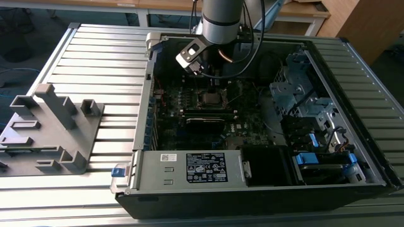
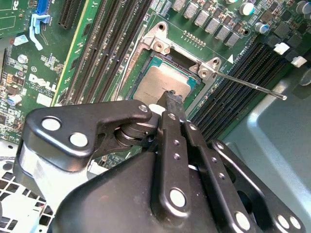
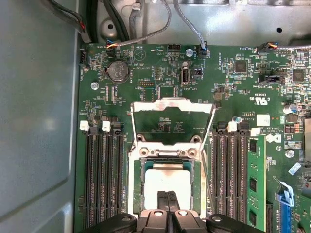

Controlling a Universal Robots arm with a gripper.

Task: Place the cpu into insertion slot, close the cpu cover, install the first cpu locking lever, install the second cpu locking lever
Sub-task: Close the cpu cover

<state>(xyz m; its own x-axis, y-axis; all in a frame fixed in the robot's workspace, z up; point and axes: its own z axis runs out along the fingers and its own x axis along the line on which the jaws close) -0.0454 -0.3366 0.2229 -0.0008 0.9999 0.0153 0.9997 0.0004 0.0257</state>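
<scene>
Ribbed metal table (image 1: 94,52) carries an open PC case (image 1: 252,202). Inside, the cpu (image 3: 167,177) lies in its socket (image 3: 142,165), the cover (image 3: 172,103) tilted up. The gripper (image 3: 167,195), pinched together on nothing, hangs just over the cpu; closing the cover seems the step in hand.

White sticker (image 1: 205,168) on power supply (image 1: 158,172): fine print, not legible. Green board (image 3: 146,68): white logo (image 2: 41,85), cert mark (image 3: 262,100), tiny codes unreadable.
</scene>
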